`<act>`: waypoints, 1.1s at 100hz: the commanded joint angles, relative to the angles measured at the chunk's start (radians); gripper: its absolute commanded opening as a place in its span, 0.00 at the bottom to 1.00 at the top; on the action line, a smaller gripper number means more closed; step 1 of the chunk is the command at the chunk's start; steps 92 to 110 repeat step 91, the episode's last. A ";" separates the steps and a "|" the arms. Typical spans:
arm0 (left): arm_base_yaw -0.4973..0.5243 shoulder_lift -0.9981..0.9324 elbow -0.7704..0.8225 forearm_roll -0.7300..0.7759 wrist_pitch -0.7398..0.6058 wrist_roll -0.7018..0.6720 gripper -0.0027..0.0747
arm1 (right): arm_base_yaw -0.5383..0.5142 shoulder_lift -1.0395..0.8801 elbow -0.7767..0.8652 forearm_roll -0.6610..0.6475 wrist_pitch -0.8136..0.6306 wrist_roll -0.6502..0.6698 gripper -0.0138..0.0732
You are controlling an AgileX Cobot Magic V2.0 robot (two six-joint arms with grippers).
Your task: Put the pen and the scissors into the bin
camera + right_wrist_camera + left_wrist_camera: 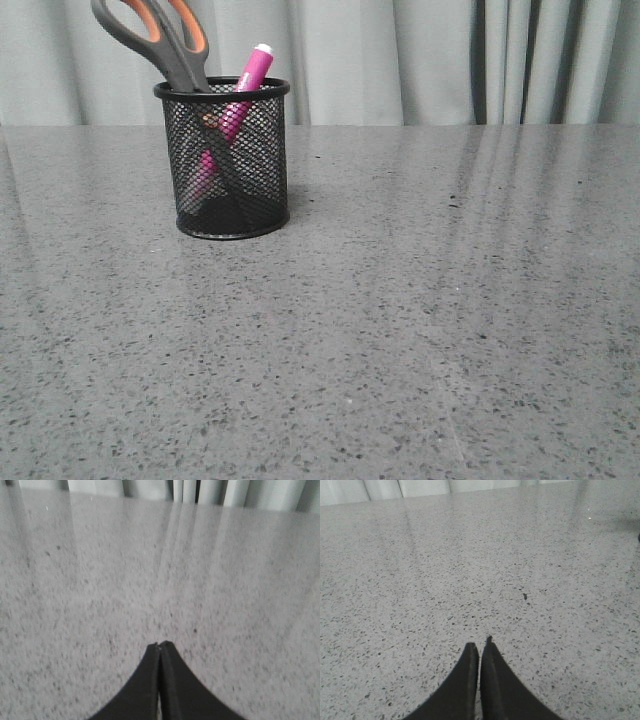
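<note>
The black wire-mesh bin (pixel 250 205) stands upright on the grey speckled table at the back left in the front view. The magenta-pink pen (pixel 247 80) stands inside it, leaning right, its white tip above the rim. The scissors (pixel 160 40) stand in it too, blades down, with the grey, orange-lined handles sticking out to the upper left. No arm shows in the front view. My left gripper (pixel 480 647) is shut and empty over bare table. My right gripper (pixel 161 646) is shut and empty over bare table. Only a dark sliver of the bin shows at the right edge of the left wrist view, and none in the right wrist view.
The grey speckled table (pixel 420 320) fills the front view. Pale pleated curtains (pixel 450 60) hang behind its far edge and show at the far end of both wrist views.
</note>
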 commanded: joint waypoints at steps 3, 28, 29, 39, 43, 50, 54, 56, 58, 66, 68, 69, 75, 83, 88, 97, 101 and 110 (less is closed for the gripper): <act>0.000 -0.032 0.045 -0.002 -0.046 -0.011 0.01 | -0.030 -0.035 0.014 0.010 0.031 -0.025 0.09; 0.000 -0.032 0.045 -0.002 -0.046 -0.011 0.01 | -0.065 -0.067 0.014 0.003 0.054 -0.043 0.09; 0.000 -0.032 0.045 -0.002 -0.046 -0.011 0.01 | -0.065 -0.067 0.014 0.003 0.054 -0.043 0.09; 0.000 -0.032 0.045 -0.002 -0.046 -0.011 0.01 | -0.065 -0.067 0.014 0.003 0.054 -0.043 0.09; 0.000 -0.032 0.045 -0.002 -0.046 -0.011 0.01 | -0.065 -0.067 0.014 0.003 0.054 -0.043 0.09; 0.000 -0.032 0.045 -0.002 -0.046 -0.011 0.01 | -0.065 -0.067 0.014 0.003 0.054 -0.043 0.09; 0.000 -0.032 0.045 -0.002 -0.046 -0.011 0.01 | -0.065 -0.067 0.014 0.003 0.054 -0.043 0.09; 0.000 -0.032 0.045 -0.002 -0.046 -0.011 0.01 | -0.065 -0.067 0.014 0.003 0.054 -0.043 0.09; 0.000 -0.032 0.045 -0.002 -0.046 -0.011 0.01 | -0.065 -0.067 0.014 0.003 0.054 -0.043 0.09; -0.002 -0.032 0.045 -0.002 -0.046 -0.011 0.01 | -0.065 -0.067 0.014 0.003 0.054 -0.043 0.09; -0.002 -0.032 0.045 -0.002 -0.046 -0.011 0.01 | -0.065 -0.067 0.014 0.003 0.054 -0.043 0.09; -0.002 -0.032 0.045 -0.002 -0.046 -0.011 0.01 | -0.065 -0.067 0.014 0.003 0.054 -0.043 0.09; -0.002 -0.032 0.045 -0.002 -0.046 -0.011 0.01 | -0.065 -0.067 0.014 0.003 0.054 -0.043 0.09; -0.002 -0.032 0.045 -0.002 -0.046 -0.011 0.01 | -0.065 -0.067 0.014 0.003 0.054 -0.043 0.09; -0.002 -0.032 0.045 -0.002 -0.046 -0.011 0.01 | -0.065 -0.067 0.014 0.003 0.054 -0.043 0.09; -0.002 -0.032 0.045 -0.002 -0.046 -0.011 0.01 | -0.065 -0.067 0.014 0.003 0.054 -0.043 0.09; -0.002 -0.032 0.045 -0.002 -0.046 -0.011 0.01 | -0.065 -0.067 0.014 0.003 0.054 -0.043 0.09; -0.002 -0.032 0.045 -0.002 -0.046 -0.011 0.01 | -0.065 -0.067 0.014 0.003 0.054 -0.043 0.09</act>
